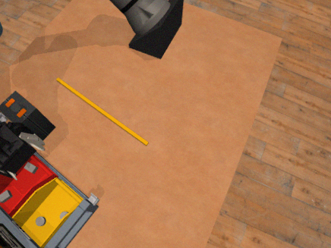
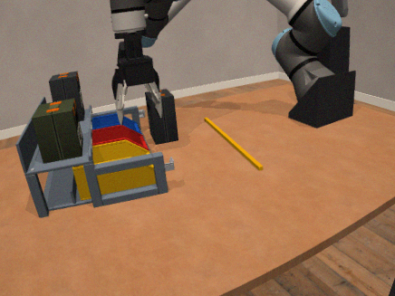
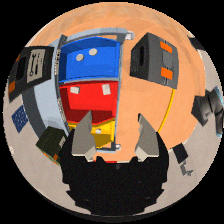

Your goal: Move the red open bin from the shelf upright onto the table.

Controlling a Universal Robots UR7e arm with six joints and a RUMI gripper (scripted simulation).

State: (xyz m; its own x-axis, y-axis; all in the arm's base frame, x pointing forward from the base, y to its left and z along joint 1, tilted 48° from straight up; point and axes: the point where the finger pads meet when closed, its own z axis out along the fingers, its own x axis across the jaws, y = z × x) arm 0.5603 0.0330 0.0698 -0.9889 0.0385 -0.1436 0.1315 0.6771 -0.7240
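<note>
This looks like a robot workcell, in the manner of a small workshop or lab. A jointed robot arm stands on a black angular mount at a broad tan counter. A grey metal-look rack carries open parts bins in blue, red and yellow, with small pieces inside. Dark cases with orange latches stand nearby, one showing a wrench picture. Around it are plank flooring, plain grey walls and a pale baseboard.
</note>
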